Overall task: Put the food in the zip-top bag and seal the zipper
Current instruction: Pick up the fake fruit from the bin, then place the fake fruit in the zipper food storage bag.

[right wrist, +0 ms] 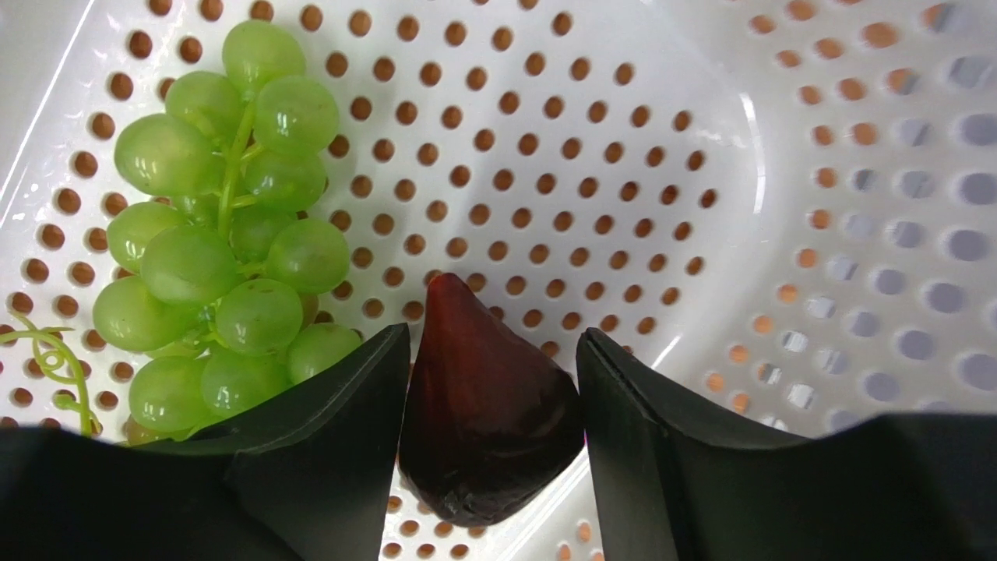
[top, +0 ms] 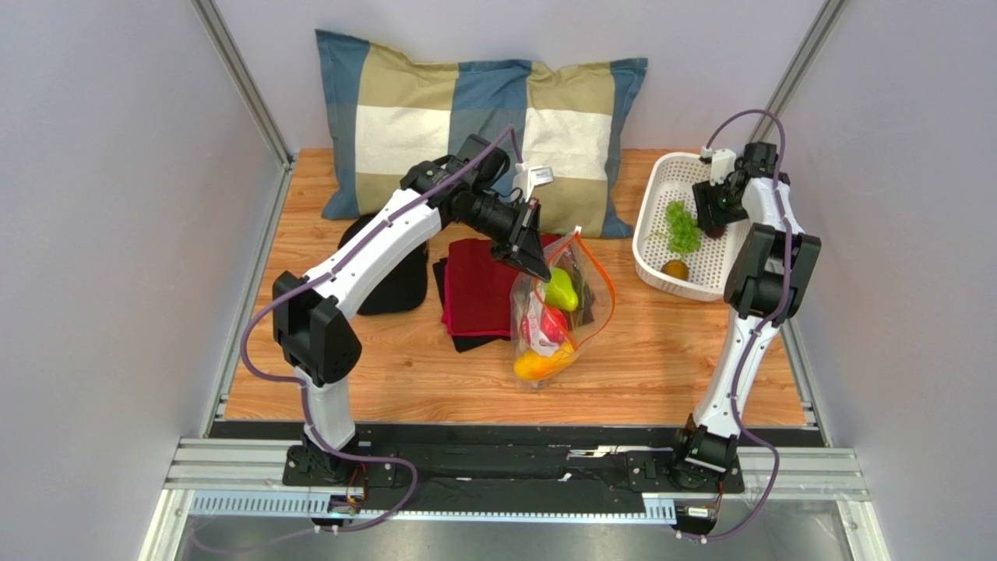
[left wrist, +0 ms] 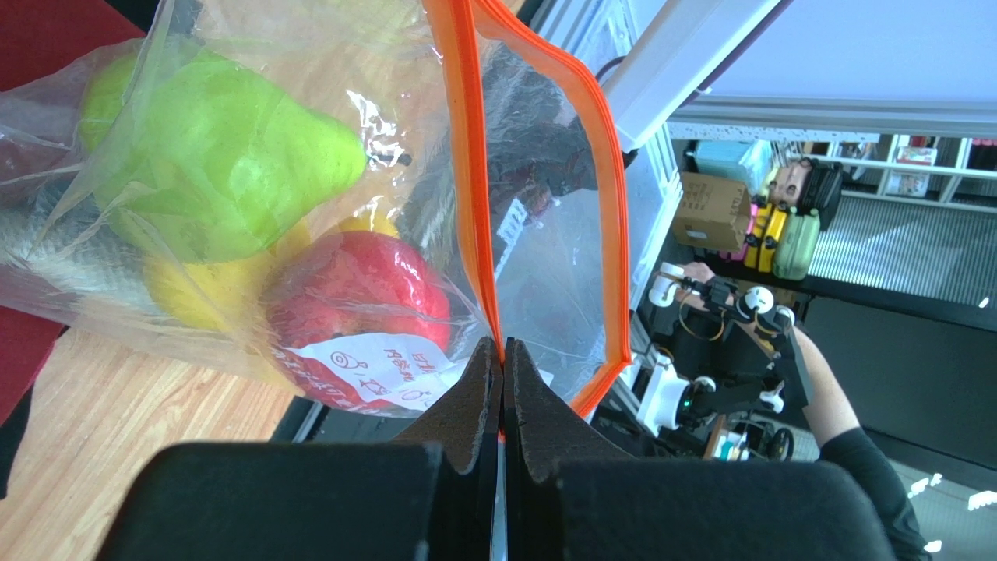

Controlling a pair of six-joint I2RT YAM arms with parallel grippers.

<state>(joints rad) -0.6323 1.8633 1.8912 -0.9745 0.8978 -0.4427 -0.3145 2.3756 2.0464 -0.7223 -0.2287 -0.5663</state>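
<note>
Both arms are built from white rounded links joined by black boxy joint housings, the left arm (top: 380, 234) and the right arm (top: 731, 362) alike. A thin purple cable (top: 248, 339) runs in loose loops along each one. The left gripper (left wrist: 503, 362) and the right gripper (right wrist: 492, 351) are matte black, with thick wedge-shaped fingers (right wrist: 339, 433). The bases (top: 316, 462) are black too.

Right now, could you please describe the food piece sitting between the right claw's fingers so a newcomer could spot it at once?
Find the white perforated basket at the table's far right corner. Inside, beside the green grape bunch, a small piece lies between the right claw's fingers. It alone is dark maroon, glossy and teardrop-shaped.
</note>
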